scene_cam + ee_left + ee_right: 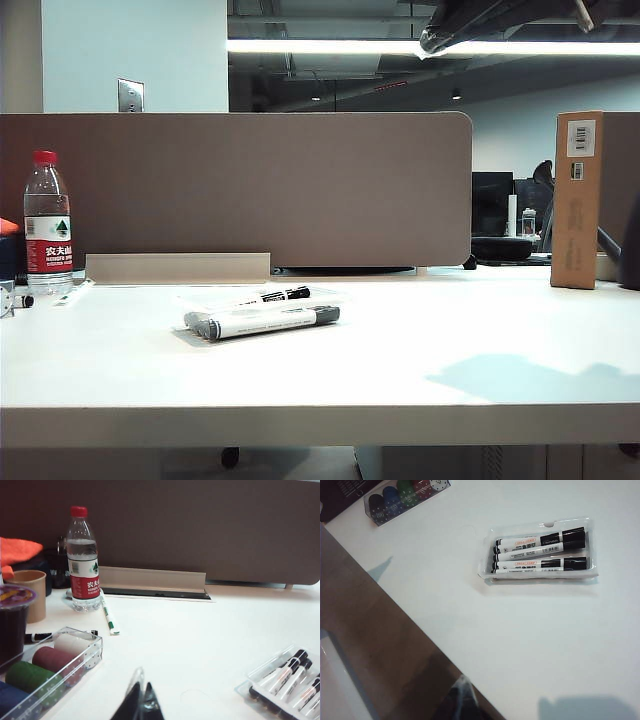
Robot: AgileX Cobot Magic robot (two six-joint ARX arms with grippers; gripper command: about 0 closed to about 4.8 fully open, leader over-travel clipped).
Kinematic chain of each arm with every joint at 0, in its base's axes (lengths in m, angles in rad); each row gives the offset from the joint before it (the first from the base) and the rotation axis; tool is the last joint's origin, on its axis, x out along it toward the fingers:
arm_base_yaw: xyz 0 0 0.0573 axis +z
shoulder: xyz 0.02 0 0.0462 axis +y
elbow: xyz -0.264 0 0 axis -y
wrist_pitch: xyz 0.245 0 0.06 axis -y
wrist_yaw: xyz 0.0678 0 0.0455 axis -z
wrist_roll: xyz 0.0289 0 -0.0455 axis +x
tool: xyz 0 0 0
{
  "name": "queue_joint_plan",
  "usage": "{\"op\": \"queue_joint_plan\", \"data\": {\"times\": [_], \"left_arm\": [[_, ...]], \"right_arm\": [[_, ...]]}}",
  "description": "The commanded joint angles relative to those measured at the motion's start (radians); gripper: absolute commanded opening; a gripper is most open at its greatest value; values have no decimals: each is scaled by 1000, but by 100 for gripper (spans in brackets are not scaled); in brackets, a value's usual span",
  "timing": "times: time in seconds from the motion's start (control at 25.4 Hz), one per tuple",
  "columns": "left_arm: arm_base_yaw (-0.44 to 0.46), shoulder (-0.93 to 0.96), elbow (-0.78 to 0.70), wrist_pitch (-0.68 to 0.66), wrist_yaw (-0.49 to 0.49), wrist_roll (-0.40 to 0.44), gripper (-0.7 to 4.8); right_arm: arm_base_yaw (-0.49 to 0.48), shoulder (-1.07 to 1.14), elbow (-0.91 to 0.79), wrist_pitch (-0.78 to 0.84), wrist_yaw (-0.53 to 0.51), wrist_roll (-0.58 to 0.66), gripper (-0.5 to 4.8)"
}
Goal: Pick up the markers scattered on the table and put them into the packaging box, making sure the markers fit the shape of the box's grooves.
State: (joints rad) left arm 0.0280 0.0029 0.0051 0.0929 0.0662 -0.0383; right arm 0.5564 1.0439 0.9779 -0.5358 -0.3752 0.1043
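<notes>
The clear packaging box (543,523) lies on the white table (420,340) left of centre, with several black-capped markers (535,545) side by side in its grooves. In the exterior view the box (215,297) shows one black-capped marker (285,294) at the far side and grey-looking pens (270,321) at the near side. Only my right arm appears there. My left gripper (142,687) hovers well above bare table, shut, nothing between its tips, with the box (260,670) and markers (285,675) well off to one side. My right gripper (465,700) is a dark blur, shut, far from the box.
A water bottle (82,560), a green-and-white pen (108,615), a paper cup (30,592), a purple-lidded cup (12,625) and a clear case of coloured spools (50,665) crowd the left end. A black-and-white pen (37,637) lies behind the case. A cardboard box (577,200) stands far right.
</notes>
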Motion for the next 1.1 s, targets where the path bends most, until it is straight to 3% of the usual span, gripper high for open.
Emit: {"op": "queue_joint_plan", "data": {"times": [0.04, 0.2, 1.1], "left_arm": [[0, 0, 3, 9, -2, 58, -2], [0, 0, 3, 10, -2, 91, -2], [0, 0, 3, 20, 5, 60, -2]], "right_arm": [[1, -1, 3, 17, -2, 0, -8], [1, -1, 3, 16, -2, 0, -8], [1, -1, 3, 17, -2, 0, -8]]}}
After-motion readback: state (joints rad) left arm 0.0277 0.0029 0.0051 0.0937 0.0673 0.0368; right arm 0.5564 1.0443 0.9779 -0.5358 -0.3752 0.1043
